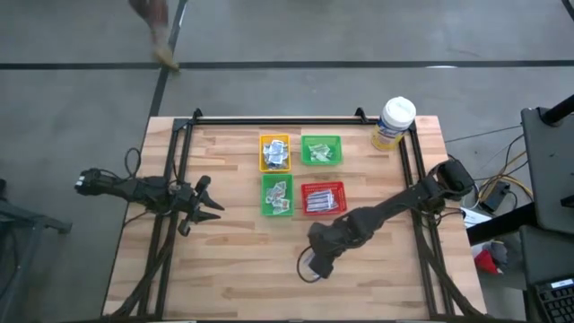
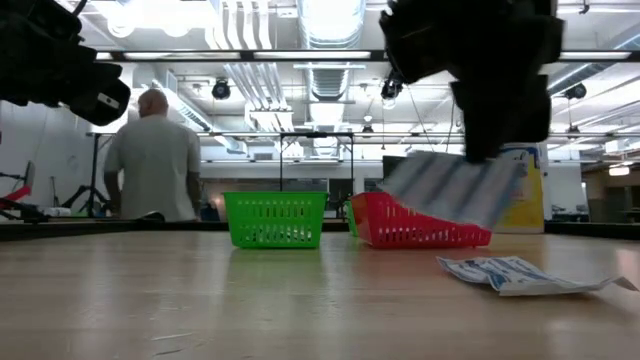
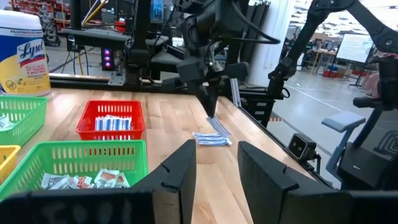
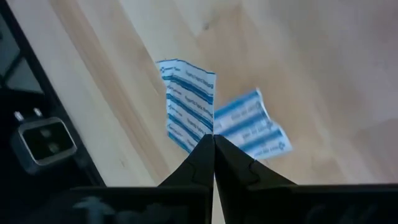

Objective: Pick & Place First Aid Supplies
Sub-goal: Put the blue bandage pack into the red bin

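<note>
A blue-and-white packet (image 4: 189, 102) hangs from the tips of the right end effector (image 4: 213, 142), lifted clear of the tabletop (image 1: 233, 269) near its front edge, in front of the red tray (image 1: 323, 198). The fingers are pressed together, pinching the packet by one edge. A second blue-and-white packet (image 4: 252, 127) lies flat on the wood just beside and below it. The left end effector (image 1: 208, 205) hovers near the left edge of the tabletop, its fingers partly spread and holding nothing, well apart from the packets.
</note>
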Robot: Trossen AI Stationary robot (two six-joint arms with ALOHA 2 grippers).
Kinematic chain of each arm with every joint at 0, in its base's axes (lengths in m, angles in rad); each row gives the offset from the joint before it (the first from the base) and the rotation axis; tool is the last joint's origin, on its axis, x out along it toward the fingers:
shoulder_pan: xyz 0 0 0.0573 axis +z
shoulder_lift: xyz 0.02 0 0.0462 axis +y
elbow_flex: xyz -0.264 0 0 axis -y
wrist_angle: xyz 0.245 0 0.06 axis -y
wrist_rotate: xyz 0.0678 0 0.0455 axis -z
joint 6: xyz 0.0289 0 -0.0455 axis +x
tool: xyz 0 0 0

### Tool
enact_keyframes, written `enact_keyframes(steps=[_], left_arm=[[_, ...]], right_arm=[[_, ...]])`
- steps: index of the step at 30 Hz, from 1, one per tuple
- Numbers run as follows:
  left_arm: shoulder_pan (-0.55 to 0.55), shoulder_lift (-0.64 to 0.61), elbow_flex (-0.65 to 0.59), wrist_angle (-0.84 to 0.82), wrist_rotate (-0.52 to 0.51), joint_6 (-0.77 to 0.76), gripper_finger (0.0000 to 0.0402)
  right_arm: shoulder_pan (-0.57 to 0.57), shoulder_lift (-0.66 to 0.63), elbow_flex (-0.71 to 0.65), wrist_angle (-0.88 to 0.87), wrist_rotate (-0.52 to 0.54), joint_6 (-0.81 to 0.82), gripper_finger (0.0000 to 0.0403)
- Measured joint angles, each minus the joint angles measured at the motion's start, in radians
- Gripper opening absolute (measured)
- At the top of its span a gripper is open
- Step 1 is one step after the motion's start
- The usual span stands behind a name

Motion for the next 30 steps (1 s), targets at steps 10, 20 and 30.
enact_keyframes(steps=[10,20,30], left_arm=[[0.000,0.000,0.000,0.000,0.000,0.000,0.0115],[0.000,0.000,0.000,0.000,0.000,0.000,0.0115],[0.000,0.000,0.000,0.000,0.000,0.000,0.0115]], right_arm=[[-0.021,-0.001,0.000,0.047,0.035,0.014,0.0008],[-0.072,-0.013,0.001,0.136,0.173,0.084,0.0008],[-0.135,-0.136,-0.015,0.111,0.405,0.175,0.0008]])
